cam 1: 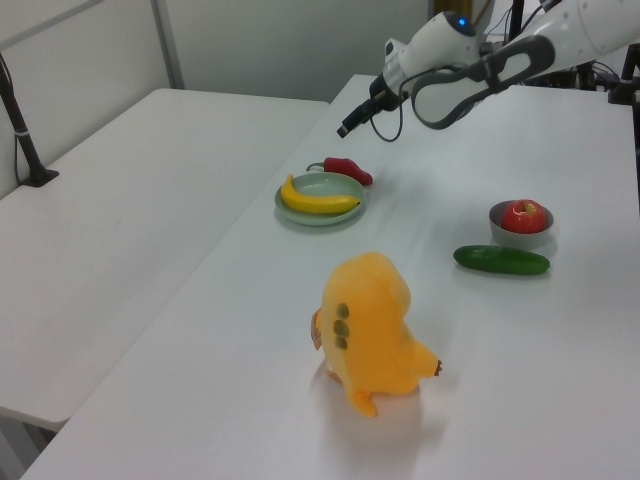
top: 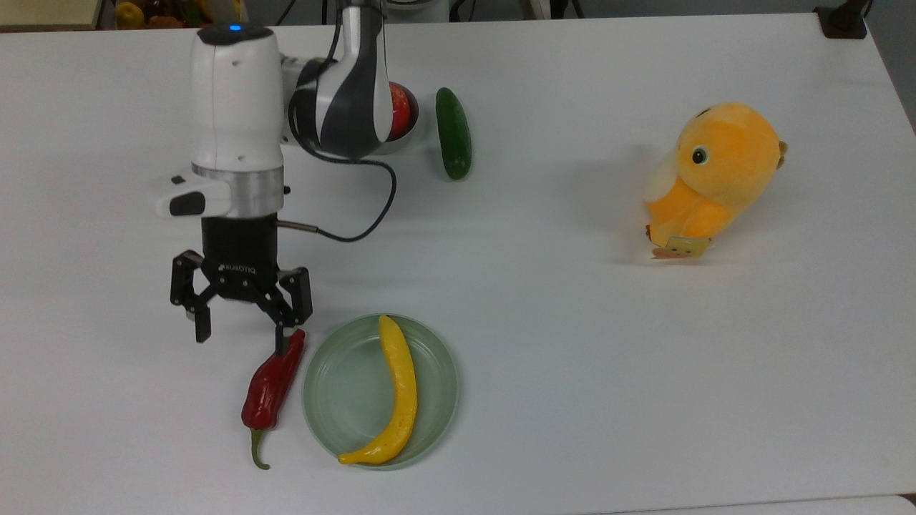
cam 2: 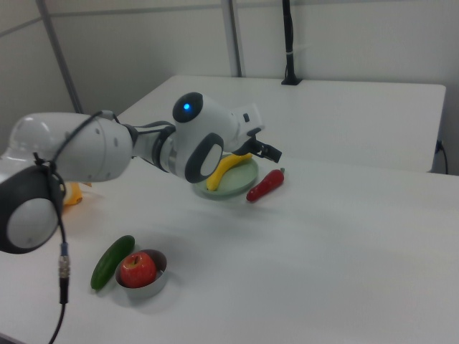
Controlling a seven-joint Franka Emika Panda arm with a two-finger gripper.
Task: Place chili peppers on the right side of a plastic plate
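The dark red chili pepper [top: 270, 383] lies flat on the white table, its green stem toward the table's near edge in the top view. It rests just off the top view's left rim of the pale green plastic plate [top: 343, 400], touching or almost touching it. A long curved yellow item [top: 401, 393] lies in the plate. My gripper [top: 243, 336] is open and holds nothing. In the left view the gripper [cam 1: 345, 130] hangs well above the chili [cam 1: 350, 170] and the plate [cam 1: 320, 221]. The right view has the chili [cam 2: 265, 185] beside the plate [cam 2: 233, 190].
A dark green cucumber [top: 453, 134] lies beside a grey bowl [cam 1: 520, 232] holding a red apple [cam 1: 524, 214], partly under my arm in the top view. An orange plush bird [top: 715, 175] stands on the top view's right side.
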